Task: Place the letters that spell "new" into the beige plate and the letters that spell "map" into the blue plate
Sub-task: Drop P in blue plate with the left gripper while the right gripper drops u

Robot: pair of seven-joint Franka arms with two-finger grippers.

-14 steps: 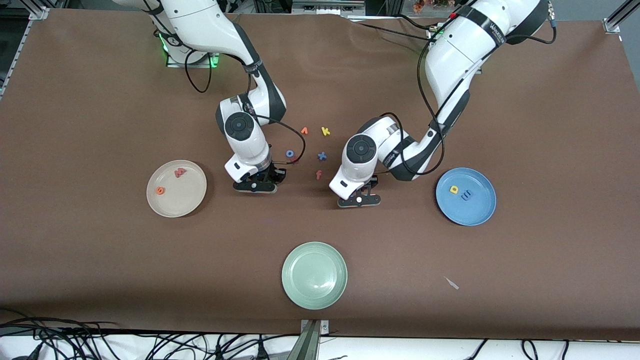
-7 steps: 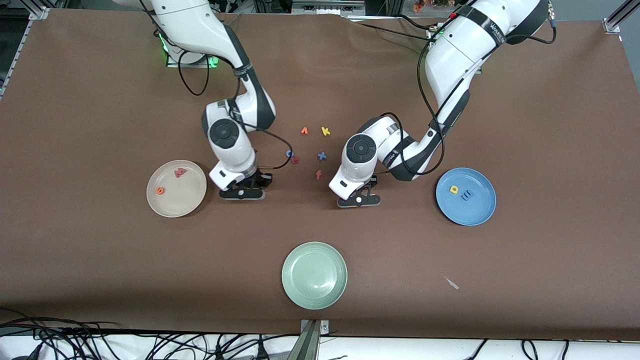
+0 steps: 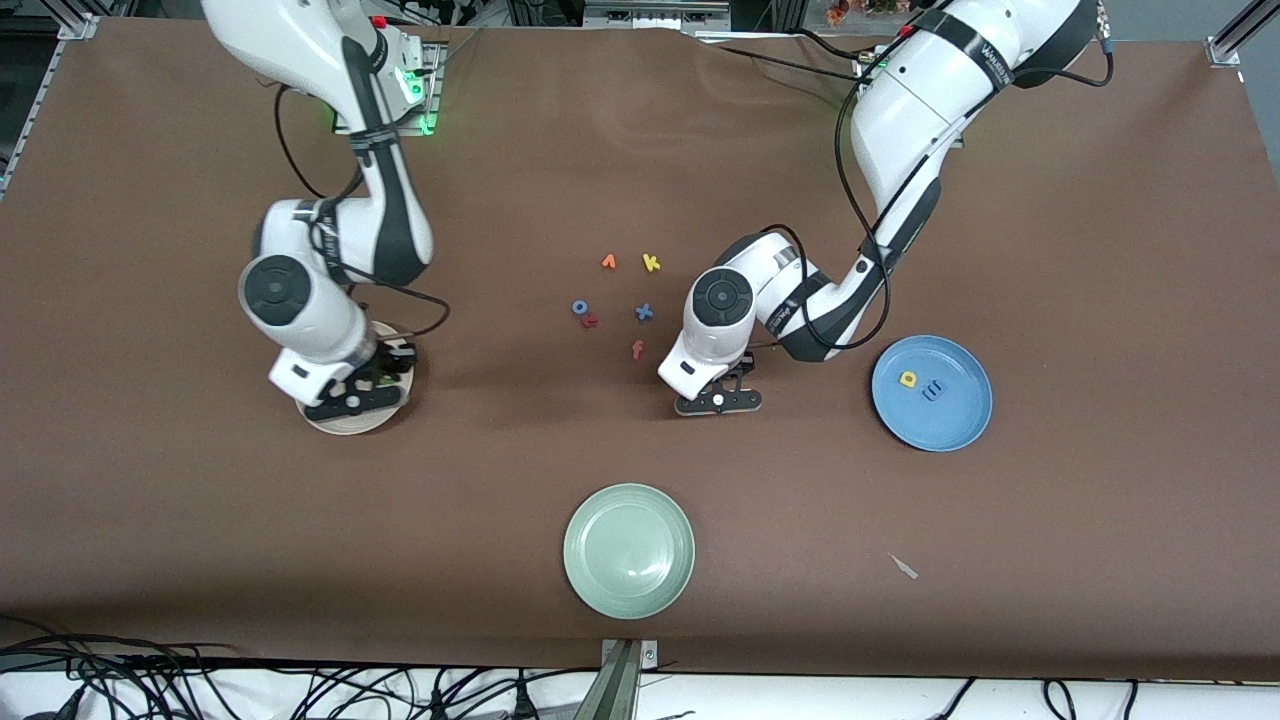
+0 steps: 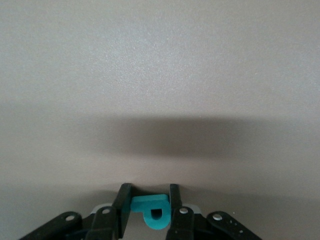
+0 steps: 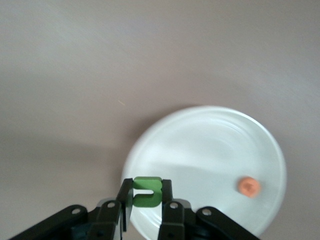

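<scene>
My right gripper hangs over the beige plate, shut on the green "n". In the right wrist view the plate lies below the fingers with the orange "e" in it. The "w" is hidden under the arm. My left gripper is low over bare tabletop between the loose letters and the blue plate. It is shut on the teal "p", which fills the gap between both fingers. The blue plate holds the yellow "a" and the blue "m".
Loose letters lie mid-table: an orange one, yellow "k", blue "o", red "r", blue "x", orange-red "f". A pale green plate sits nearest the front camera. A small scrap lies near it.
The right arm has swung away from the loose letters, carrying the green "n", and now hangs over the beige plate. The left arm has stayed where it was.
</scene>
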